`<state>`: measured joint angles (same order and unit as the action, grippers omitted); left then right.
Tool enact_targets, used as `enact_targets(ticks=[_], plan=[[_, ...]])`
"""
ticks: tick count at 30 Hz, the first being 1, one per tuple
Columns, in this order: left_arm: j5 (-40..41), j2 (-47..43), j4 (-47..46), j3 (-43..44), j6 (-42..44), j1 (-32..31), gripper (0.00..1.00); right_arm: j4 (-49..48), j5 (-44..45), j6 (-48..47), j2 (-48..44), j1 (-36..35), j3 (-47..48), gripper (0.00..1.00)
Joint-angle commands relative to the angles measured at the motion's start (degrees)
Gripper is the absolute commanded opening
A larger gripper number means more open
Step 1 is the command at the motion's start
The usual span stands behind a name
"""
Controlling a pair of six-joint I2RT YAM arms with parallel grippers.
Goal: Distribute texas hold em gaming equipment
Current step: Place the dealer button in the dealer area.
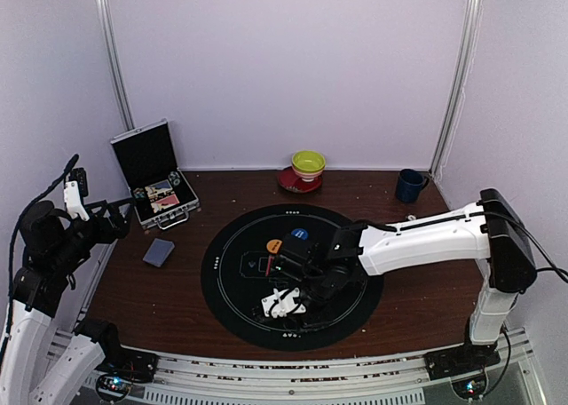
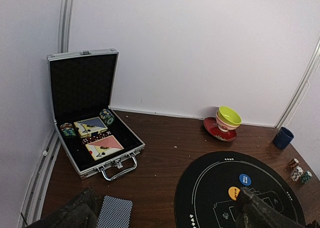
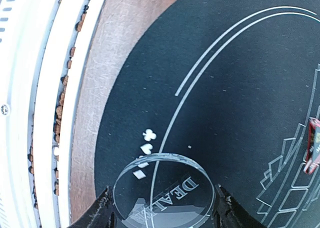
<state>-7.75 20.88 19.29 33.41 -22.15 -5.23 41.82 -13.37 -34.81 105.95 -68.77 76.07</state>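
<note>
My right gripper (image 3: 162, 214) is shut on a clear round dealer disc (image 3: 165, 190), holding it by its edges just above the near rim of the black poker mat (image 3: 240, 88). From above, that gripper (image 1: 288, 300) hangs low over the mat's near part (image 1: 355, 312). An orange button (image 1: 274, 245) and a blue button (image 1: 299, 234) lie on the mat. A blue-backed card deck (image 2: 114, 213) lies on the table between my left gripper's (image 2: 167, 220) open fingers, well below them. Striped chips (image 2: 297, 171) stand right of the mat.
An open metal case (image 1: 155, 178) with card packs and chips sits at the back left. A yellow-green bowl on a red saucer (image 1: 308, 165) and a dark blue mug (image 1: 409, 185) stand by the back wall. A small red piece (image 3: 312, 145) lies on the mat.
</note>
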Motion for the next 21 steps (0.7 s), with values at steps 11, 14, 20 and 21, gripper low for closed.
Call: enact_targets(ticks=[11,14,20,21], plan=[[0.0,-0.6,-3.1,-0.4,0.4,0.5,0.98,-4.9,-3.2,0.4,4.3,-2.3,-1.4,0.37],[0.0,-0.6,-3.1,-0.4,0.4,0.5,0.98,-4.8,-3.2,0.4,4.7,-2.6,-1.5,0.37],[-0.1,-0.4,-3.1,-0.4,0.4,0.5,0.98,-5.2,-3.4,0.4,5.1,-2.7,-1.5,0.38],[0.0,-0.4,-3.1,-0.4,0.4,0.5,0.98,-5.1,-3.4,0.4,5.3,-2.7,-1.5,0.38]])
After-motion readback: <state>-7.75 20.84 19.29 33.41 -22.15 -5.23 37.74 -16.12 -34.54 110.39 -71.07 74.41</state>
